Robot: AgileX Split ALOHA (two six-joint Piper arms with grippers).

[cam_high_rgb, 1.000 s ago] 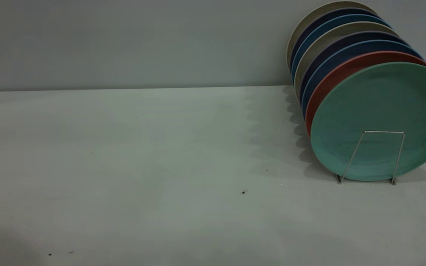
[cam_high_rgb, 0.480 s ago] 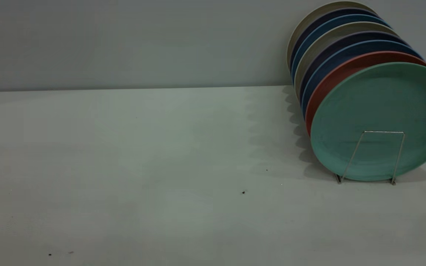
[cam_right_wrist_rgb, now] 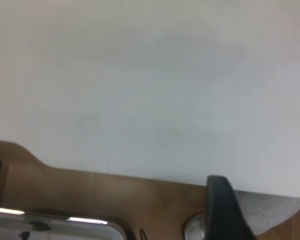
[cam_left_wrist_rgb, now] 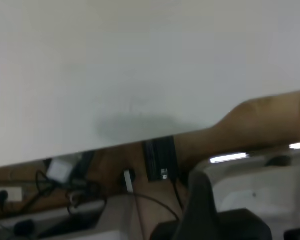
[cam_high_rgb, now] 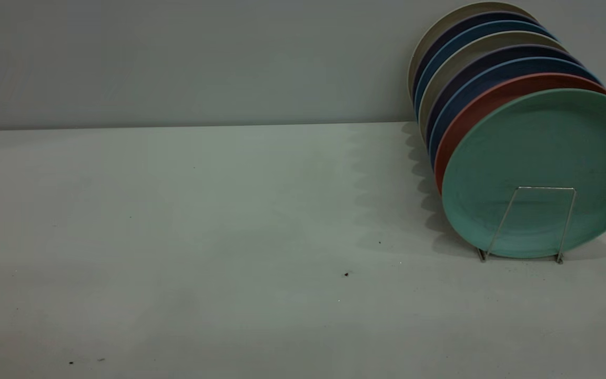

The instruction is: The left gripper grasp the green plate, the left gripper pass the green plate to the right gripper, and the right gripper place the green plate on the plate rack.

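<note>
The green plate [cam_high_rgb: 539,152] stands on edge at the front of the plate rack [cam_high_rgb: 545,188], leaning behind its front wire loop, at the table's right. Neither gripper shows in the exterior view. The left gripper [cam_left_wrist_rgb: 247,210] hangs beyond the white table's edge, over cables and wood below; one black finger [cam_left_wrist_rgb: 199,200] shows with a wide gap beside it, nothing held. The right gripper [cam_right_wrist_rgb: 262,192] is also off the table's edge, with one black finger [cam_right_wrist_rgb: 222,210] in view and an empty gap beside it.
Behind the green plate the rack holds a salmon-pink plate [cam_high_rgb: 468,113], several blue plates [cam_high_rgb: 487,76] and grey ones, all leaning in a row. The white table [cam_high_rgb: 229,210] spreads to the left, with a few dark specks [cam_high_rgb: 346,273].
A faint shadow at the table's near left corner has faded away. The green plate and the rack have not moved.
</note>
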